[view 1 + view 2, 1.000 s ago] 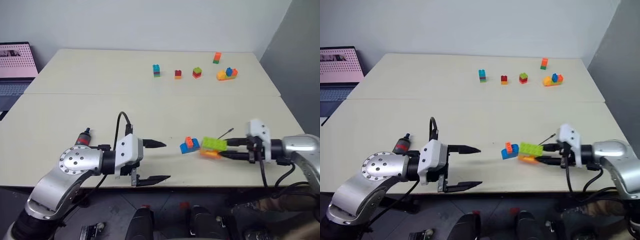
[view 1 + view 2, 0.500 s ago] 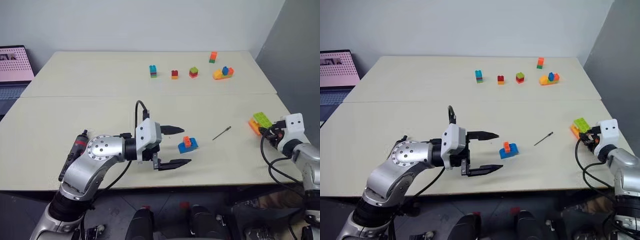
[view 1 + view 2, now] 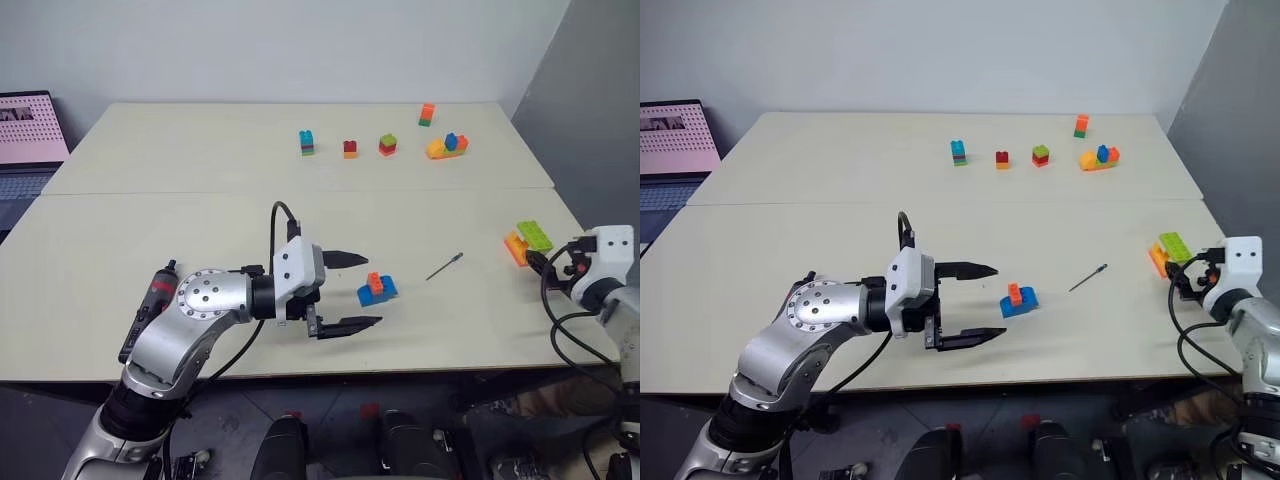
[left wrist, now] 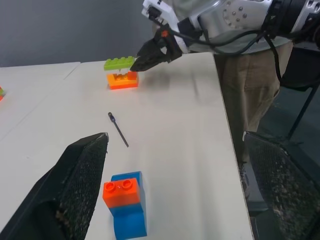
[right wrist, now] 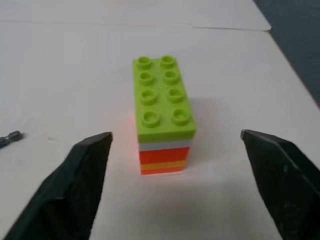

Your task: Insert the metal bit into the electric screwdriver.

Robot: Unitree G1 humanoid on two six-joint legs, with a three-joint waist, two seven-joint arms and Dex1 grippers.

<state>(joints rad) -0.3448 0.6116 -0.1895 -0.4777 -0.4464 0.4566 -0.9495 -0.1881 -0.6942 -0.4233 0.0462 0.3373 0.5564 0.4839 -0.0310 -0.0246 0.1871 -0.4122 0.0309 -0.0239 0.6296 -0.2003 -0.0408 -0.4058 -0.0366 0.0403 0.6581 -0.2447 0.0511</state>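
Note:
The metal bit (image 3: 444,266) lies loose on the table, right of centre, apart from both grippers. The electric screwdriver (image 3: 150,305), black with a red band, lies at the left behind my left arm. My left gripper (image 3: 370,291) hovers open near the table's front, its fingertips above and just short of a blue-and-orange brick (image 3: 376,288). At the right edge, my right gripper (image 3: 545,264) is open, with its fingers (image 5: 85,170) spread wide around a green-on-orange brick stack (image 5: 162,115) that rests on the table.
Several small brick stacks (image 3: 388,145) stand in a row at the far side. A laptop (image 3: 30,130) sits off the far left corner. The table's right edge (image 3: 590,262) runs close to my right gripper.
My right gripper has swung to the right with the green-on-orange stack, set it down near the table's edge and opened. The camera view shifted. The left gripper stays open.

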